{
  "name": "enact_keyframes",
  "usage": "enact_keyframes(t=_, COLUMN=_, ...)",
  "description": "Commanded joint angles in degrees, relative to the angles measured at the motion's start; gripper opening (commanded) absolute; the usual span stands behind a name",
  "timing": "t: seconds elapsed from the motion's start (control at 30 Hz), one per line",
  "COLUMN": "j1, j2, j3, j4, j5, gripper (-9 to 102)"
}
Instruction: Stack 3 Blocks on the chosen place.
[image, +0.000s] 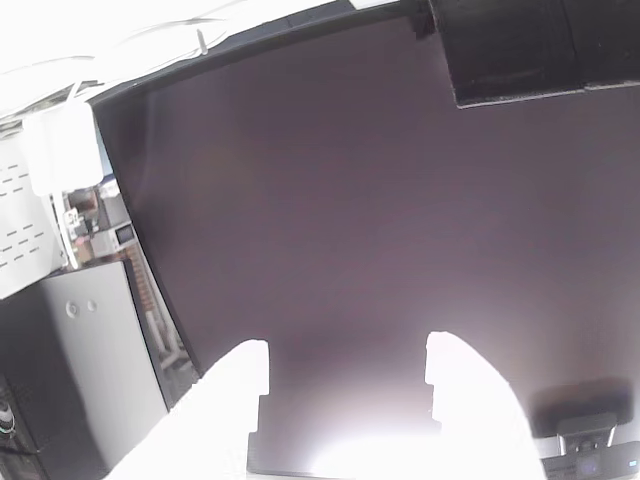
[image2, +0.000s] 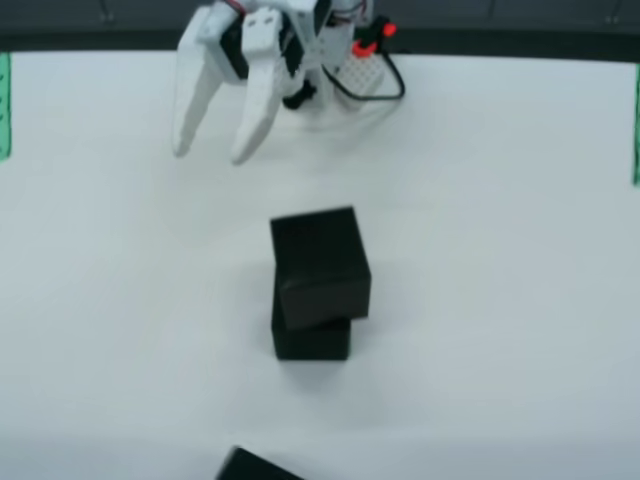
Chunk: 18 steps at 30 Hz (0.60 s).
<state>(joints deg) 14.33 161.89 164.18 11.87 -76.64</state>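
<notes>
Two blocks (image2: 318, 280) sit stacked mid-surface (image2: 500, 250), the top one skewed, a third (image2: 255, 467) at the near edge, all likely light, rigid and matte, best pinched across flat opposite sides by the empty, open end effector (image2: 211, 152) hovering behind

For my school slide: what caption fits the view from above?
Open white gripper above two stacked black blocks; a third block waits at the bottom edge.

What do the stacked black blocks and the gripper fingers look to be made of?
Upper block and lower block: matte black with soft edges and no glare, possibly foam or dull plastic.
Gripper fingers: smooth white hard plastic, likely printed.
Table: plain matte white.
</notes>
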Motion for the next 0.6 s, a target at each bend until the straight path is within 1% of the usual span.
enact_keyframes(t=0.0, j1=-0.26, j2=0.97, j3=-0.26, j4=-1.14, j5=0.62, gripper=16)
enact_keyframes(t=0.5, j1=-0.62, j2=0.70, j3=0.09, j4=-1.23, j5=0.62, gripper=16)
enact_keyframes(t=0.57, j1=-0.62, j2=0.44, j3=-0.53, j4=-1.32, j5=2.11, gripper=16)
